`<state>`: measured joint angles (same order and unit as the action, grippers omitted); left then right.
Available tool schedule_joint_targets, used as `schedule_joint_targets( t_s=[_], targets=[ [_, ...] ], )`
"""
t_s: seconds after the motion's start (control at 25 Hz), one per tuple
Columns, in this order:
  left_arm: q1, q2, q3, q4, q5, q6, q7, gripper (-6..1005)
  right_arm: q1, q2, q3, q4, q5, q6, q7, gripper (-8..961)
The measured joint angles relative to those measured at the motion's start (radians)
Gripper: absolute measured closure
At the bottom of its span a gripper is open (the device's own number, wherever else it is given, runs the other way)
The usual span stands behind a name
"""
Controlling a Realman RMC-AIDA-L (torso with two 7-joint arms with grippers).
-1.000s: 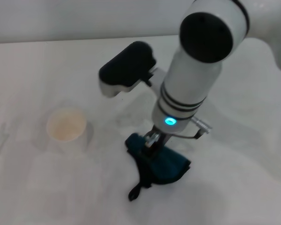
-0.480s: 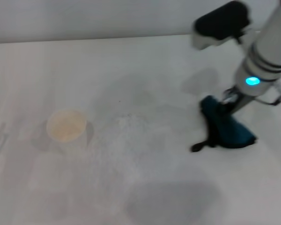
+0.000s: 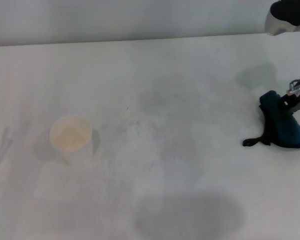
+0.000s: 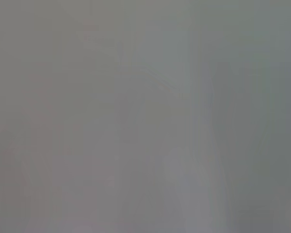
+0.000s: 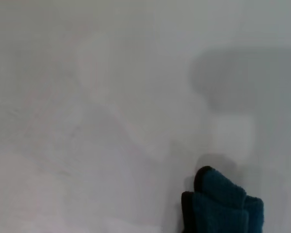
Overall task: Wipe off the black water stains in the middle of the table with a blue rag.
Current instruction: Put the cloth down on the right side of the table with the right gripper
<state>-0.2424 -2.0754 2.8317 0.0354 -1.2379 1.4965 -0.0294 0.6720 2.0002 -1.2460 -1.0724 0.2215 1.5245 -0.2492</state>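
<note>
Right arm: only fragments show at your head view's right edge.

At the upper right corner you see a rounded housing (image 3: 289, 15), black on top with a pale grey-white underside. Lower on the right edge you see the right gripper (image 3: 295, 95): a small metallic silver fitting on dark grey finger parts, with a sliver of white casing just above it. No cables, screws or markings can be made out. Your wrist views show no robot parts.

One blue rag (image 3: 282, 127), one cup (image 3: 70, 134), one table (image 3: 155, 75).
</note>
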Motion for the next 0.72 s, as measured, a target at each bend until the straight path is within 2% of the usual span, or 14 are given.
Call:
schedule_joint_targets(
  t_s=[0.28, 0.6, 0.72],
  targets=[
    [-0.006, 0.000, 0.000, 0.001, 0.000, 0.000, 0.000, 107, 0.005, 0.004, 0.010, 0.054, -0.082, -0.034, -0.003, 867],
    [-0.008, 0.000, 0.000, 0.003, 0.000, 0.014, 0.000, 106, 0.005, 0.008, 0.059, 0.075, -0.081, -0.040, -0.026, 856],
    [-0.009, 0.000, 0.000, 0.000, 0.000, 0.019, 0.000, 106, -0.001, 0.008, 0.061, 0.074, -0.077, -0.039, -0.030, 745]
  ],
)
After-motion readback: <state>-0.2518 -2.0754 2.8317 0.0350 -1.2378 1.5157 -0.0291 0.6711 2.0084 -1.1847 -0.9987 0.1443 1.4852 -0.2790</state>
